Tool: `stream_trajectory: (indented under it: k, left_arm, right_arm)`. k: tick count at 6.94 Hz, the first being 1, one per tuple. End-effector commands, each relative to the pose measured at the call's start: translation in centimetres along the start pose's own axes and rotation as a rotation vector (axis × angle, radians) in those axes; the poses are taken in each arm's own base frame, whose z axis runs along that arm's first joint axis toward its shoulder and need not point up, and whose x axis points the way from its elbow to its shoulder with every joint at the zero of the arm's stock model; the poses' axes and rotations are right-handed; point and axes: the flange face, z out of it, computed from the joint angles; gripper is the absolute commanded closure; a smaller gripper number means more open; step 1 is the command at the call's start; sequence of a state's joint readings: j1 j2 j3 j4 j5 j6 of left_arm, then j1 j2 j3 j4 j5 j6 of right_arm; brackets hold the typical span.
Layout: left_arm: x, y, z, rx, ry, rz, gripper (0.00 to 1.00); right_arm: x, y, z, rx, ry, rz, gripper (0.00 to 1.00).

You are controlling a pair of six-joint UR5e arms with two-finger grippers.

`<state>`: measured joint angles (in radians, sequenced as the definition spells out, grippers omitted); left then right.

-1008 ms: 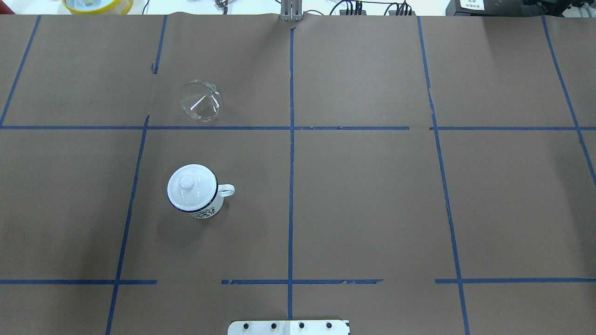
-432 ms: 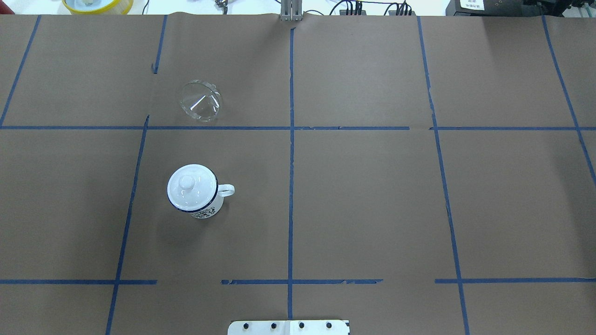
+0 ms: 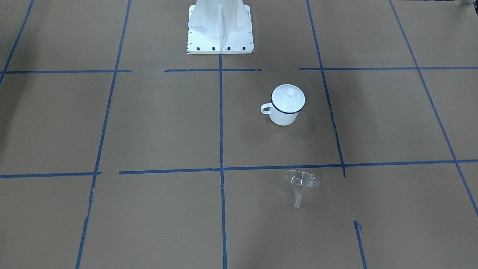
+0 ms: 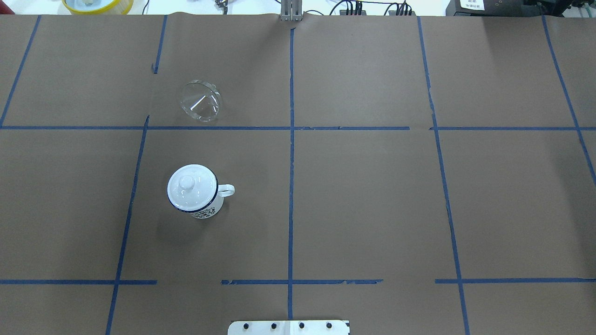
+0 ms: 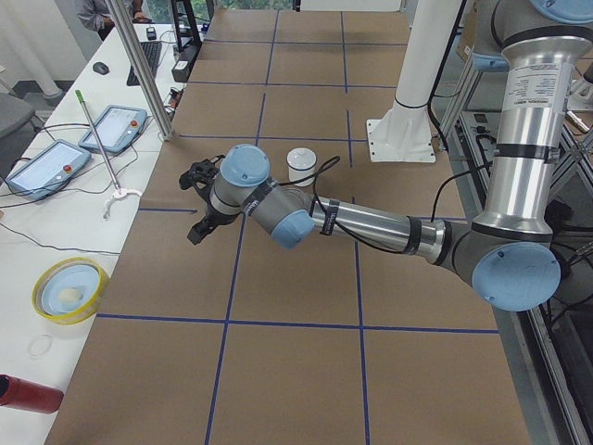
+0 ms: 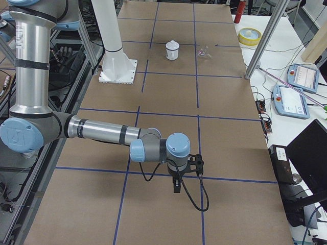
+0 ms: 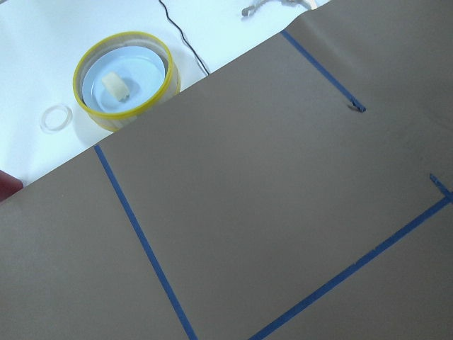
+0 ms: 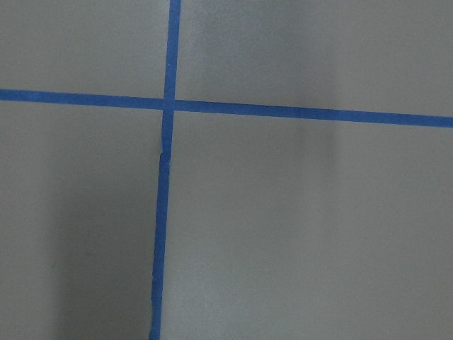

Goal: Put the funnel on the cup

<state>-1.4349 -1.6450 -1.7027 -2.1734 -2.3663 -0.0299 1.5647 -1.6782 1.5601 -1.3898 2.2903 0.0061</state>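
Observation:
The cup is a white enamel mug with a dark blue rim, upright on the brown paper left of centre, handle to the right. A round white knobbed lid sits on it. The cup also shows in the front view. The clear funnel lies beyond the cup, apart from it; in the front view the funnel has its spout pointing away from the cup. My left gripper and right gripper show only in the side views, both far from the objects. They are both open.
The white robot base stands at the table's near edge. A yellow-rimmed bowl and a tape ring sit on the white bench past the far edge. A metal post rises at that edge. Blue tape lines cross the paper.

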Motion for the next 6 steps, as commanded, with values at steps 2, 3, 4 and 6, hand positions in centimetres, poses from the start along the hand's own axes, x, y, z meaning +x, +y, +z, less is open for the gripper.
stream_trajectory:
  k: [2,3,4,6]
  left_arm:
    - [15.4,-4.2,8.9,-0.123,0.178,-0.254,0.0]
    - [21.5,-5.4,8.6,-0.135,0.08,-0.333,0.0]
    - [27.2,-6.2,8.5,-0.185,0.012,-0.404,0.0]
    - [36.6,-9.0,10.6,-0.253,0.003,-0.522,0.0]
  right_arm:
    - [0.0,0.0,0.0,0.0,0.0,0.0,0.0]
    - [0.0,0.0,0.0,0.0,0.0,0.0,0.0]
    - [0.0,0.0,0.0,0.0,0.0,0.0,0.0]
    - [0.0,0.0,0.0,0.0,0.0,0.0,0.0]
